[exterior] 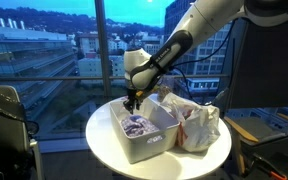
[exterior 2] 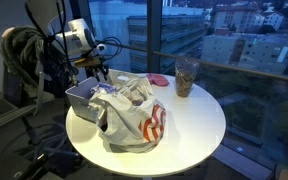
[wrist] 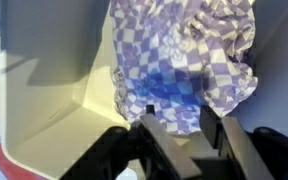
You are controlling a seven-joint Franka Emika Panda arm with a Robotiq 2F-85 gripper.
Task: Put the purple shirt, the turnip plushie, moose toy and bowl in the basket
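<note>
The robot's white, jointed arm point(exterior: 176, 48) reaches in from the upper side of an exterior view, bends at the elbow and slopes down towards the round white table point(exterior: 106, 152); its wrist points straight down, so the black hand point(exterior: 133, 100) hangs just above the open top of the white rectangular plastic basket point(exterior: 156, 148). In the wrist view the hand point(wrist: 181, 135) has its two dark fingers point(wrist: 149, 140) apart, with a clear gap between them and nothing pinched there; through the gap shows the purple-and-white checked shirt point(wrist: 184, 60), lying crumpled on the floor of the basket against one wall point(wrist: 44, 90). Just beside the basket on the table lies a white crinkly bag with red markings point(exterior 2: 134, 122).
</note>
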